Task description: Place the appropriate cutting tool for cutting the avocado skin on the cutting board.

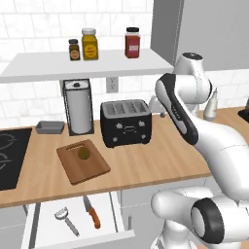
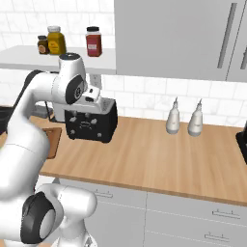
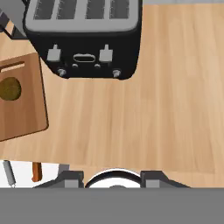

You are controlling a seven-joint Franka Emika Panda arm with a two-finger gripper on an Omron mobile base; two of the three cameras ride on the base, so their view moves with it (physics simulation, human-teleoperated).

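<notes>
Pretty standard kitchen setup here. Light wood tabletop running along a white tiled wall, with a white shelf holding 3 jars. Grey upper cabinets with long bar handles hang over the right side, and grey drawer fronts sit below. Black cooktop set in on the far left, wall outlet under the shelf. Lighting is flat and even.

Paring knife, orange-red handle, dark blade: flat in open drawer. Avocado, olive-brown, rests on brown wooden cutting board, slot handle at far edge, on tabletop.
</notes>
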